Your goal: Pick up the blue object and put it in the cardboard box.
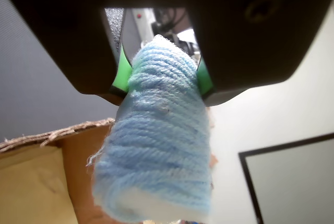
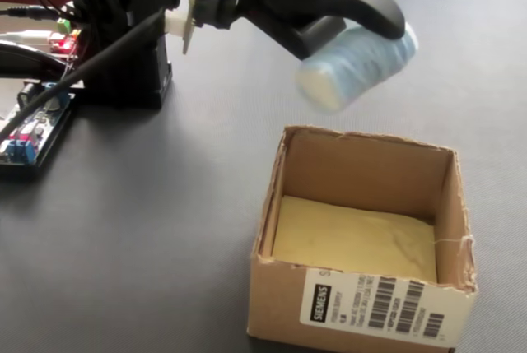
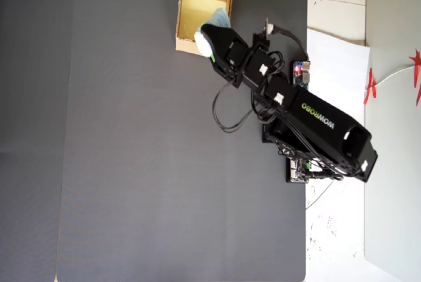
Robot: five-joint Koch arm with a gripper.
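The pale blue object [image 1: 156, 151] with ribbed, yarn-like texture hangs in the air, pinched between the green pads of my gripper [image 1: 163, 75]. In the fixed view my gripper [image 2: 375, 28] carries the blue object [image 2: 354, 65] just above and behind the far wall of the cardboard box [image 2: 362, 155]. The box has tan walls, a yellowish floor and a barcode label on its near side; nothing lies inside it. From overhead the blue object [image 3: 214, 20] overlaps the right side of the box [image 3: 187, 6]. In the wrist view a torn edge of the box [image 1: 57, 138] shows at lower left.
The arm's base and a circuit board with wires [image 2: 37, 127] stand at the left of the fixed view. A dark grey mat [image 3: 131, 150] covers the table; white sheets [image 3: 335, 52] lie beyond its right edge in the overhead view.
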